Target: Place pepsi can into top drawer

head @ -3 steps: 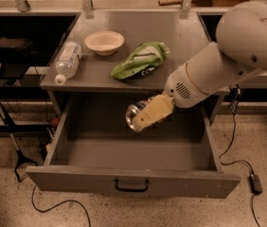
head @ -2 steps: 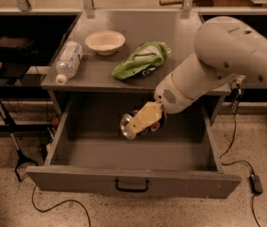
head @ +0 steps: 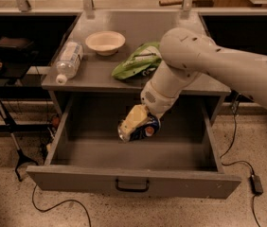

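Grey metal cabinet stands on a speckled floor, its flat top carrying three loose items. The robot's pale arm reaches in from the right, passes over the cabinet's right front corner and bends down into the open compartment below.

The top drawer is pulled fully out toward the viewer. Its flat front panel has a small dark handle at centre.

On the cabinet top, a green chip bag lies near the front edge, partly behind the arm. A clear water bottle lies on its side at the left. A shallow white bowl sits behind, between the two.

The gripper hangs over the middle of the drawer interior. Its jaws are closed around the pepsi can. The can is tilted, with its silver end facing lower left.
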Motion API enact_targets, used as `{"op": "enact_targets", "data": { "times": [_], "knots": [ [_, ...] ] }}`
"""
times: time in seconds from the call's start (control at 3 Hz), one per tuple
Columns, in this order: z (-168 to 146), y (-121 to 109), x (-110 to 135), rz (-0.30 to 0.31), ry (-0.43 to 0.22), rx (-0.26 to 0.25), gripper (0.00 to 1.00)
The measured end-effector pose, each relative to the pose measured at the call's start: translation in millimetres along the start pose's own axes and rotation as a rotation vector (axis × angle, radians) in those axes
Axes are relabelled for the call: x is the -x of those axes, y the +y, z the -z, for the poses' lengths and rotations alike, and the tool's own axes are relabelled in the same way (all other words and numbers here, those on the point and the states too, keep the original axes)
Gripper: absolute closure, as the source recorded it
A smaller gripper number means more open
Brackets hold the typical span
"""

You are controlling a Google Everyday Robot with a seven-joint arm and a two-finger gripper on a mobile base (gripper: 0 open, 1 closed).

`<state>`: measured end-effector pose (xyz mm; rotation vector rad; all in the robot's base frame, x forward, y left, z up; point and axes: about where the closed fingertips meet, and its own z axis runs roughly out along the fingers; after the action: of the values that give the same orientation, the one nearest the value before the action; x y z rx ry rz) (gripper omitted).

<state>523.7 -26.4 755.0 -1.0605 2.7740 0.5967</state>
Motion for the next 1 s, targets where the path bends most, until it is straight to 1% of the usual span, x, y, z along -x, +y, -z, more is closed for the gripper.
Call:
{"op": "enact_targets", "data": {
  "times": [0.33,1.0],
  "knots": [
    [-12.2,-11.4,-5.1,-0.042,0.048,-0.007,1.00],
    [-18.4,-23.6,-28.6,-0.135,0.087,-0.032,1.00]
  ]
}}
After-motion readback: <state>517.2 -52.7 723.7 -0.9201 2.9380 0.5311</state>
